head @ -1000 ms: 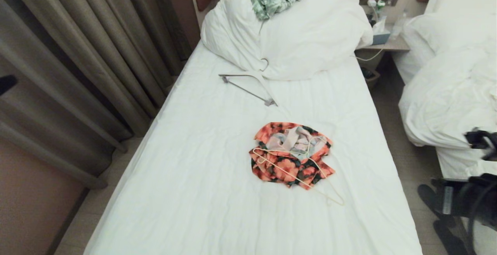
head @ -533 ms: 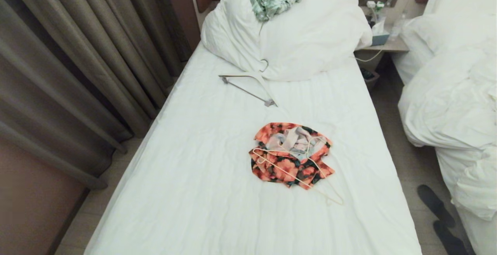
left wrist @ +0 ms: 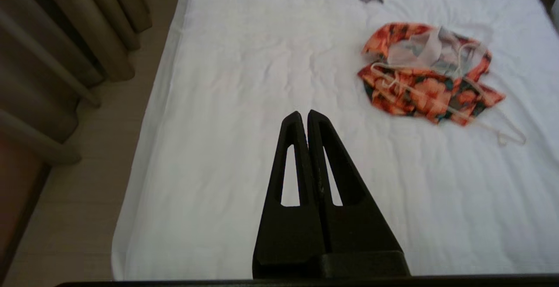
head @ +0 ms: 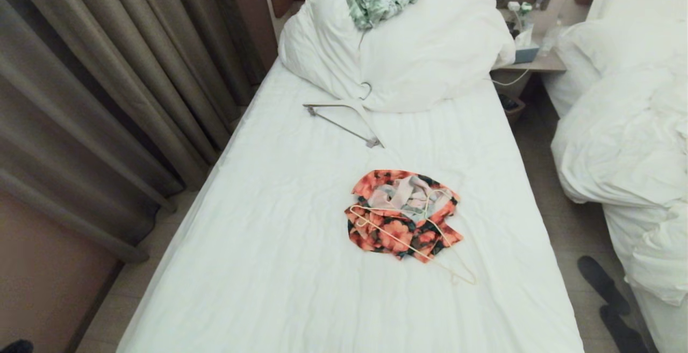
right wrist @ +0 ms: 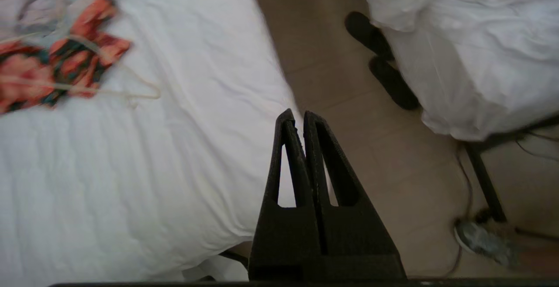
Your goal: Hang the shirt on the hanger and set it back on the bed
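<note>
Looking down the bed from my head camera, I see the shirt lying crumpled near the middle of the white sheet, pale inside showing, with the thin cream hanger laid across it and one shoulder end reaching onto the sheet toward the foot. My left gripper hangs above bare sheet well apart from the shirt, fingers pressed together, holding nothing. My right gripper sits over the bed's right edge, likewise closed and empty. A thicker hanger lies beside the pillow.
</note>
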Motion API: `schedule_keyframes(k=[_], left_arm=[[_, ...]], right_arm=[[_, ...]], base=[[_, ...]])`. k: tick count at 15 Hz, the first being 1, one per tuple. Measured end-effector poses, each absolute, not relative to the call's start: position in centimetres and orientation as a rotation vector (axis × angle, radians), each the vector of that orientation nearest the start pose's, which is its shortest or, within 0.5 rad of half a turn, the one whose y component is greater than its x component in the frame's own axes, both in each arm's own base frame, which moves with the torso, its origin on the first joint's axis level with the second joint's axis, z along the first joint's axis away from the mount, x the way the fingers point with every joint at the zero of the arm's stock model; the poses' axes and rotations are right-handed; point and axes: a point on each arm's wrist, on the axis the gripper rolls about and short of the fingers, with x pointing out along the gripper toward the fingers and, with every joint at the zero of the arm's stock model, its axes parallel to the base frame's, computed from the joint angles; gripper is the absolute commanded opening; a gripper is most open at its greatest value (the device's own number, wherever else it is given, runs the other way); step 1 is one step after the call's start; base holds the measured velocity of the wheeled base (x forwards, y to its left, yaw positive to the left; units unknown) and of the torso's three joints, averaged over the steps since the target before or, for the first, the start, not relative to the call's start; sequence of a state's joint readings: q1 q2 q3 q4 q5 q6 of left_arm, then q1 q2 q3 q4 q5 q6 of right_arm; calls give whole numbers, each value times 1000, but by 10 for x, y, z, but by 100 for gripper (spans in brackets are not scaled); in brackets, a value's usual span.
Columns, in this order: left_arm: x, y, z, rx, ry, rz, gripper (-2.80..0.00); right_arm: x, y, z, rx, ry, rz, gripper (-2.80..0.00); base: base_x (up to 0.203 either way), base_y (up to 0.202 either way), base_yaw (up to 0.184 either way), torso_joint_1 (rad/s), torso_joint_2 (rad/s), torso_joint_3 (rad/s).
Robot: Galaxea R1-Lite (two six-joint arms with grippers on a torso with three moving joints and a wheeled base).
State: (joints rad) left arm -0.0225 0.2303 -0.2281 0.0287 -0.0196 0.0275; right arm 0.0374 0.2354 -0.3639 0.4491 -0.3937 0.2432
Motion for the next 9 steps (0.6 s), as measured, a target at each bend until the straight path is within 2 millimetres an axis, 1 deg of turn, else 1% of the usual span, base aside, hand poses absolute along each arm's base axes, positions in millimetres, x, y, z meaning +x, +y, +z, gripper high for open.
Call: schedule_keyframes(k=[2, 3, 4, 6, 9], left_arm=[[-16, 0, 122, 54, 51, -34, -280], [-17, 0, 114, 66, 55, -30, -280], [-19, 0, 106, 85, 54, -29, -280], [-21, 0, 91, 142, 46, -29, -280], [-24, 0, 82, 172, 18, -30, -280]], right_arm=[[-42, -6, 120, 130, 229, -259, -280], [-44, -5, 112, 105, 219, -203, -280], [-44, -3, 104, 86, 204, -153, -280], [-40, -2, 95, 65, 152, -99, -280], [-32, -1, 85, 3, 77, -36, -280]], base=[[0, 0, 0, 0, 0, 0], [0, 0, 0, 0, 0, 0], [0, 0, 0, 0, 0, 0], [0, 0, 0, 0, 0, 0], [0, 0, 0, 0, 0, 0]])
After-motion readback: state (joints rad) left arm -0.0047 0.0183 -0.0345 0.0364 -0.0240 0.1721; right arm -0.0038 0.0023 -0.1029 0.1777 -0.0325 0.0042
